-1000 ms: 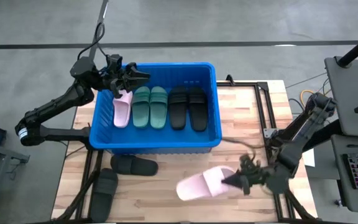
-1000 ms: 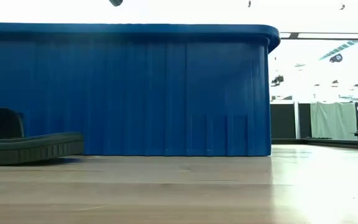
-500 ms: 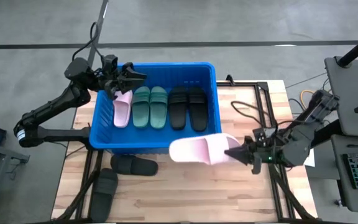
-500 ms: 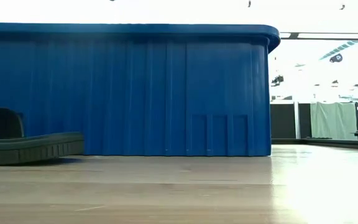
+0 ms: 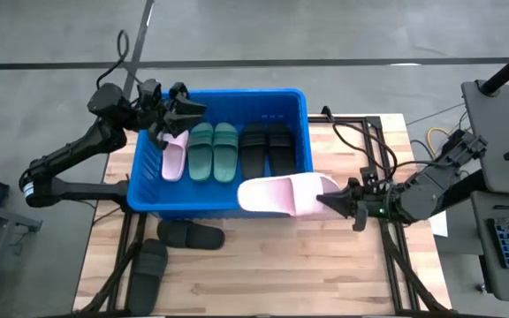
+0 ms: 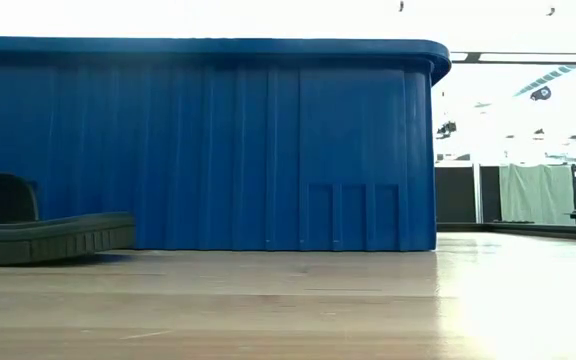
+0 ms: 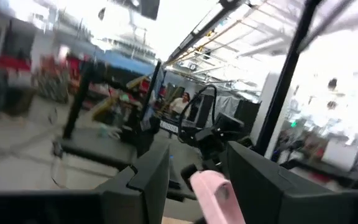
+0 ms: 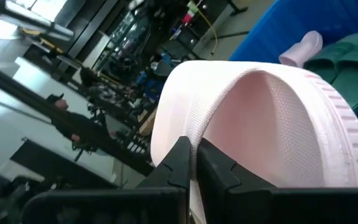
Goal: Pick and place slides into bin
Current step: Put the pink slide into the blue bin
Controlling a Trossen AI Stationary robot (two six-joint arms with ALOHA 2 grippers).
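The right gripper (image 5: 334,198) is clamped on a pink slide (image 5: 281,195), carrying it above the bin's (image 5: 299,102) front rim at about five o'clock. Inside the bin lie another pink slide (image 5: 173,155), two green slides (image 5: 213,151) and two black ones (image 5: 267,152). The left gripper (image 5: 184,113) hovers half open over the bin's ten o'clock corner. Two black slides (image 5: 170,250) lie on the table (image 5: 343,256) at seven o'clock.
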